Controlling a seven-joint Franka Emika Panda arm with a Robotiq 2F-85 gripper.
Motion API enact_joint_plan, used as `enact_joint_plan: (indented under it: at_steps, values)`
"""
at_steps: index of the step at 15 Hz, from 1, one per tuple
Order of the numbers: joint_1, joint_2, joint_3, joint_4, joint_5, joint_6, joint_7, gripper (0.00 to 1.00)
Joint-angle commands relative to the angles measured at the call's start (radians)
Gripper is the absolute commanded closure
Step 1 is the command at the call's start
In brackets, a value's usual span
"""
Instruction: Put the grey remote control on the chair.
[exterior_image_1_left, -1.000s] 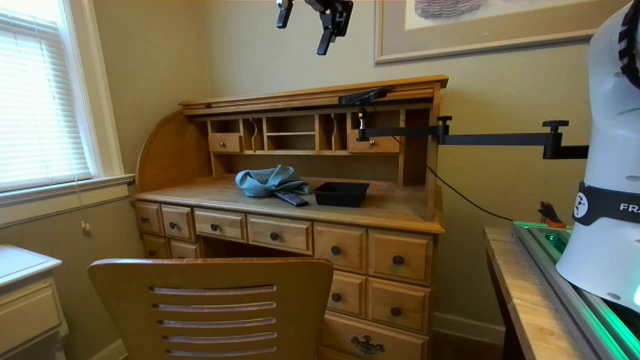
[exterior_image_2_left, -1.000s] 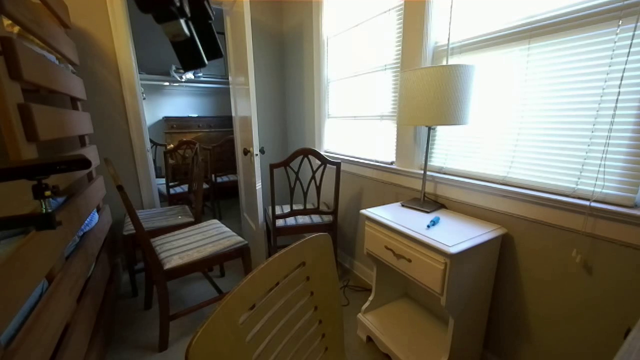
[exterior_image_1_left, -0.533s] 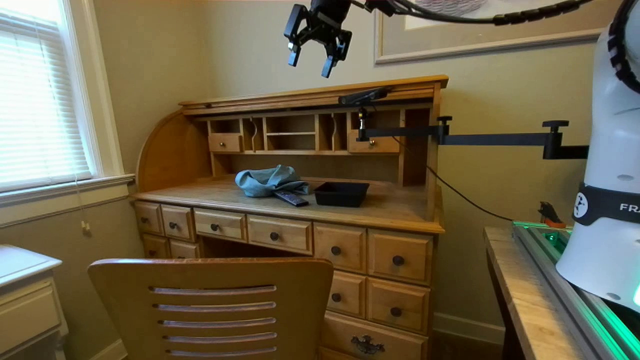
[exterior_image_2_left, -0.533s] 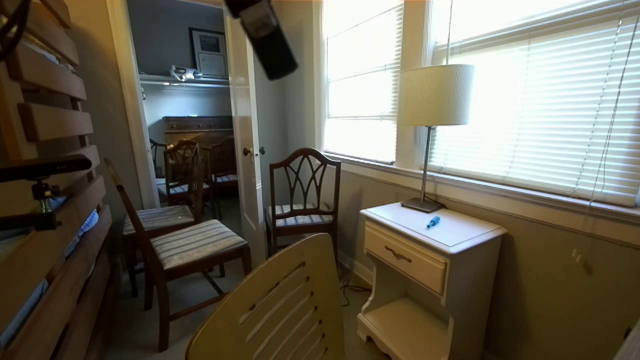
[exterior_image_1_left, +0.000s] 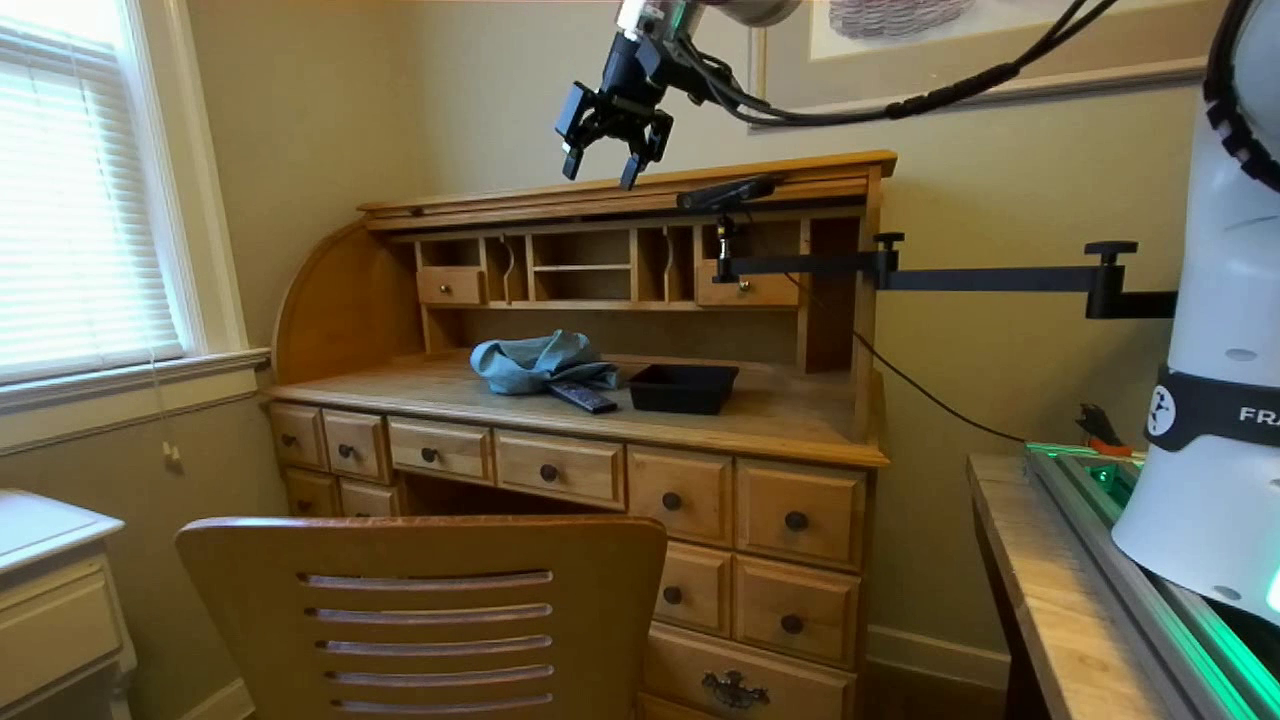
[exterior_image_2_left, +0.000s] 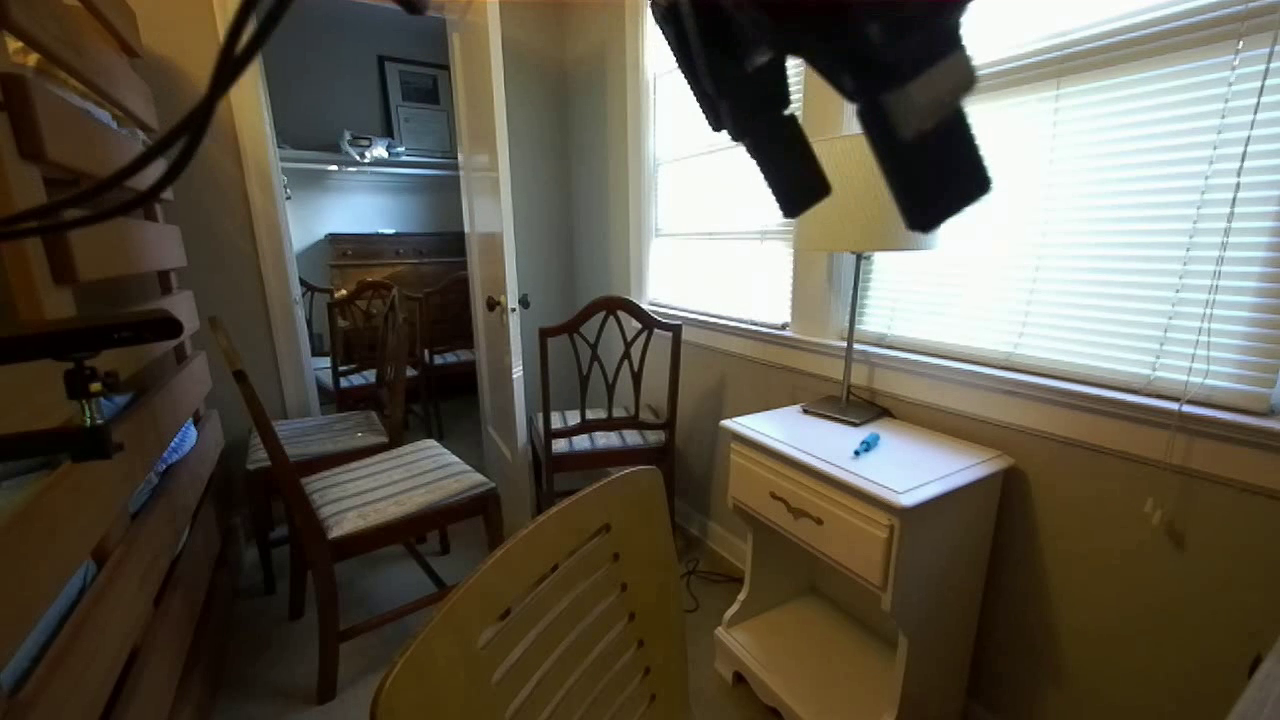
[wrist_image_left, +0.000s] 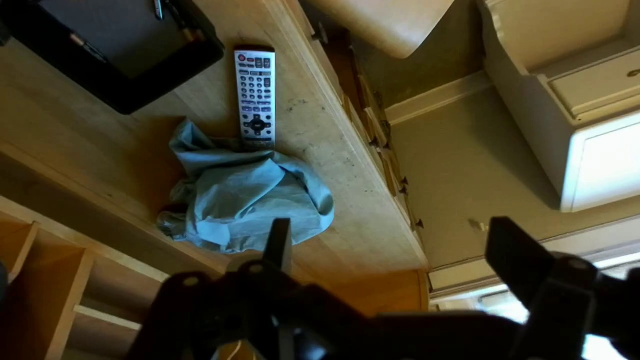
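Note:
The grey remote control lies on the roll-top desk, one end against a blue cloth. In the wrist view the remote is buttons up, its lower end at the cloth's edge. The light-brown slatted chair stands in front of the desk; its back also shows in an exterior view. Its seat is hidden in both exterior views. A curved light-brown piece in the wrist view looks like part of it. My gripper is open and empty, high above the desk; its spread fingers show in the wrist view.
A blue cloth and black tray flank the remote on the wooden desk. The tray holds pens. A camera on a black arm crosses the desk's right side. A white nightstand with a lamp stands nearby.
My gripper has come down into view, lower over the desk and well to the right in an exterior view. It stays open. The remote, cloth, tray and chair have not moved.

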Motion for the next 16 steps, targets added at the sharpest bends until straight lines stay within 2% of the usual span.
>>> enact_joint_plan:
  at_steps: [1,3,4,5,6,8,12,13,14,16]
  values:
    - [0.006,0.157,-0.045,0.153,-0.017,-0.001,0.023,0.0]
    - [0.012,0.212,-0.08,0.234,-0.024,-0.019,0.039,0.0]
    - [-0.014,0.234,-0.06,0.265,-0.017,-0.024,0.05,0.0]
    - [-0.009,0.24,-0.067,0.28,-0.01,-0.031,0.057,0.0]
    - [0.033,0.201,-0.108,0.211,0.005,0.0,0.012,0.0]
    - [0.035,0.23,-0.114,0.253,0.008,-0.005,0.018,0.0]
    - [0.036,0.237,-0.115,0.262,0.009,-0.005,0.026,0.0]
    - [-0.009,0.243,-0.073,0.265,-0.005,0.008,0.063,0.0]
    - [-0.01,0.256,-0.083,0.277,-0.058,0.005,0.123,0.0]
    - [-0.015,0.302,-0.09,0.313,-0.039,0.018,0.125,0.0]
